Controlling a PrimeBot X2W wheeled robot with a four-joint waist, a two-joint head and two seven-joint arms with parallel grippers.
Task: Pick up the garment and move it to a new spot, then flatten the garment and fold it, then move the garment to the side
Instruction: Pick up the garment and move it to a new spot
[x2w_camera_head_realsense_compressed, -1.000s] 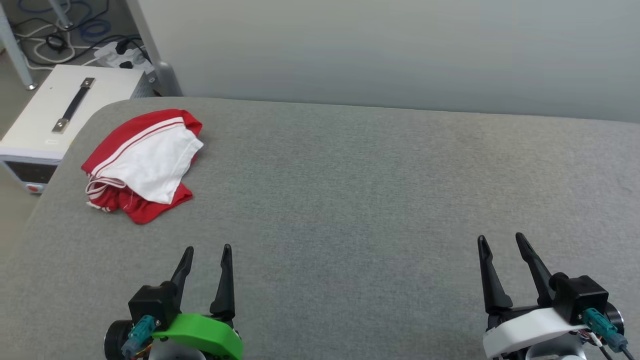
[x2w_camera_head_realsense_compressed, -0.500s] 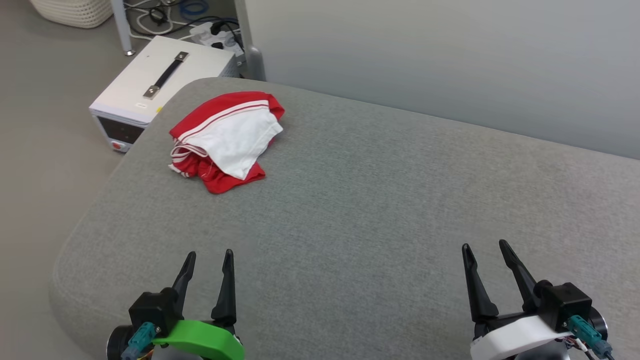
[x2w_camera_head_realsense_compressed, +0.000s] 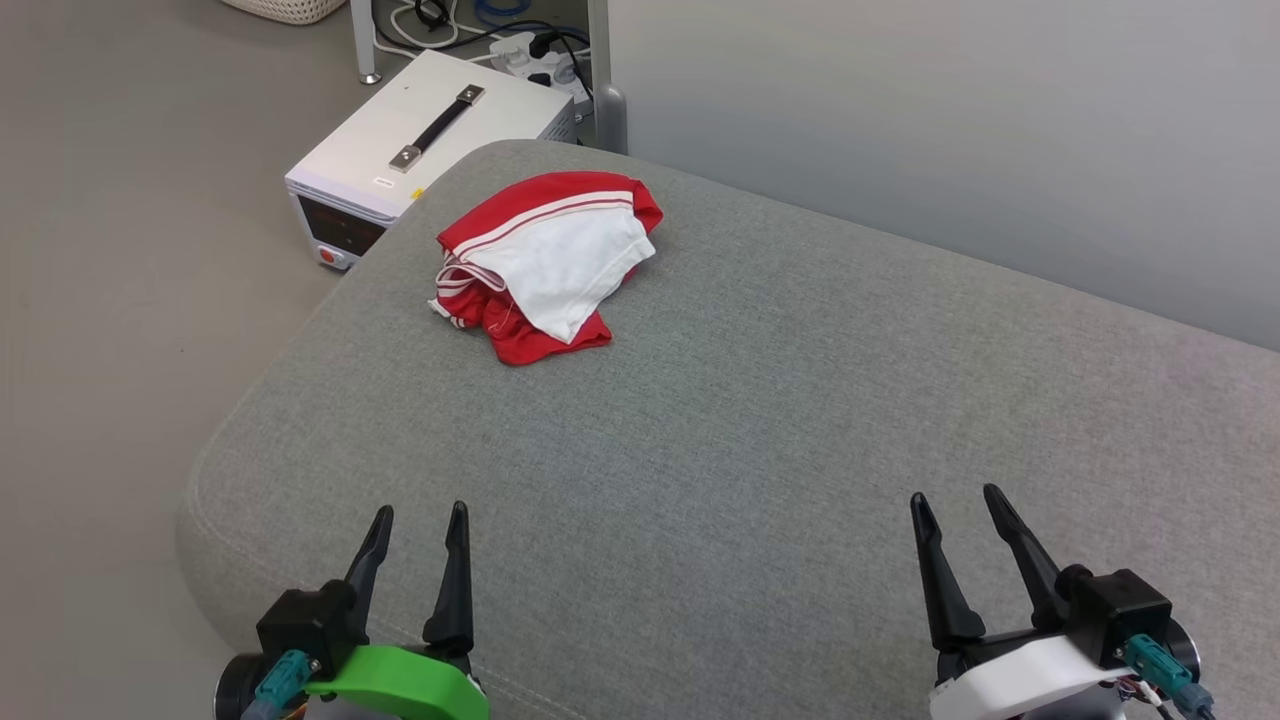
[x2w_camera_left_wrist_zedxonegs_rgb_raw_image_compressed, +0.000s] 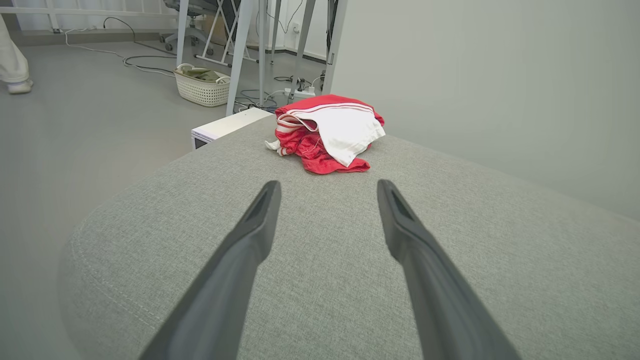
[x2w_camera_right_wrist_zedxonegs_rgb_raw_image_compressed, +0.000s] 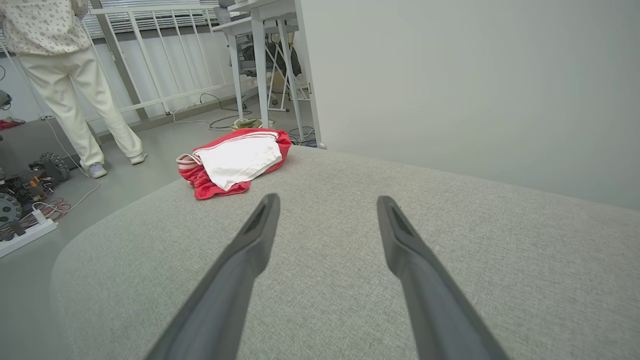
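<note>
The garment (x2w_camera_head_realsense_compressed: 545, 265) lies bunched in a red and white heap near the far left corner of the grey padded surface (x2w_camera_head_realsense_compressed: 760, 420); its lettering is hidden in the folds. In the left wrist view the garment (x2w_camera_left_wrist_zedxonegs_rgb_raw_image_compressed: 327, 132) sits straight ahead beyond the fingers, and in the right wrist view the garment (x2w_camera_right_wrist_zedxonegs_rgb_raw_image_compressed: 235, 161) lies ahead to the left. My left gripper (x2w_camera_head_realsense_compressed: 420, 515) hovers open at the near left edge, far from the heap. My right gripper (x2w_camera_head_realsense_compressed: 955, 497) is open at the near right, nothing between its fingers.
A white box with a black handle (x2w_camera_head_realsense_compressed: 430, 160) stands on the floor just past the surface's far left corner, with cables and a power strip (x2w_camera_head_realsense_compressed: 530, 50) behind it. A grey wall (x2w_camera_head_realsense_compressed: 950, 130) backs the surface. A person (x2w_camera_right_wrist_zedxonegs_rgb_raw_image_compressed: 65, 85) stands on the floor at left. A wicker basket (x2w_camera_left_wrist_zedxonegs_rgb_raw_image_compressed: 202, 87) sits beyond.
The head camera has swung to the left, so the garment and the box shift rightward in the picture. Both grippers stay open and have swung left too.
</note>
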